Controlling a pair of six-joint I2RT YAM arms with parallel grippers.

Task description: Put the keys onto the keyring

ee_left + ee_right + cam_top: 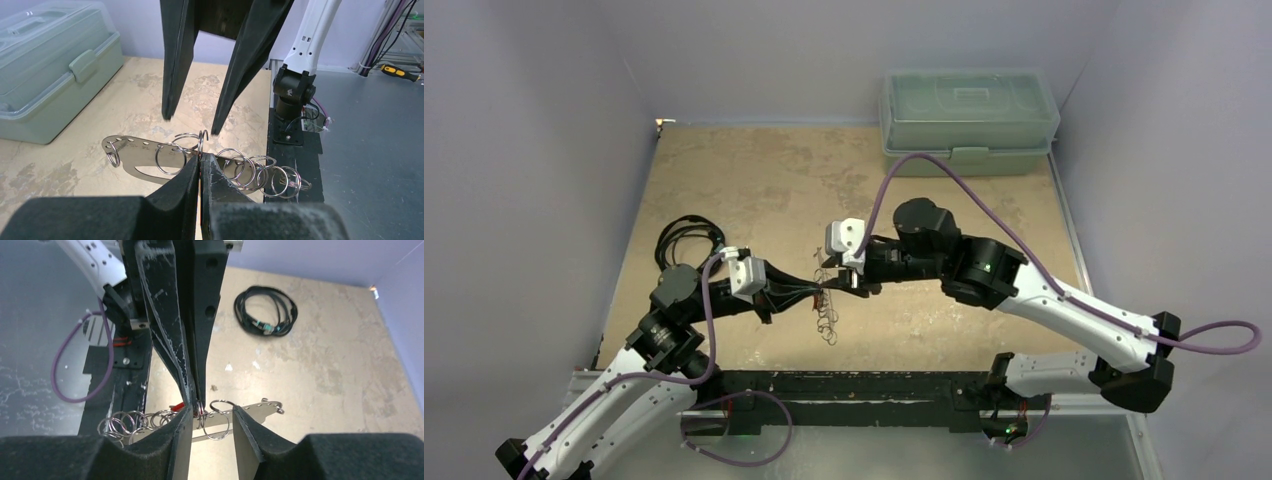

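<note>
The left hand point(201, 159) is closed on one wire ring of the keyring point(135, 148), holding it up from the table point(75, 165), so that ring stands free. The right hand point(191, 125) hangs open just above it, gripping nothing. The key point(176, 406) shows its red head just beside the left fingertips.

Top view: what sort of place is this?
Probably a robotics lab test cell: plain grey walls box in a worn tabletop, left arm and right arm bolted at its edge, a screwdriver nearby.
</note>
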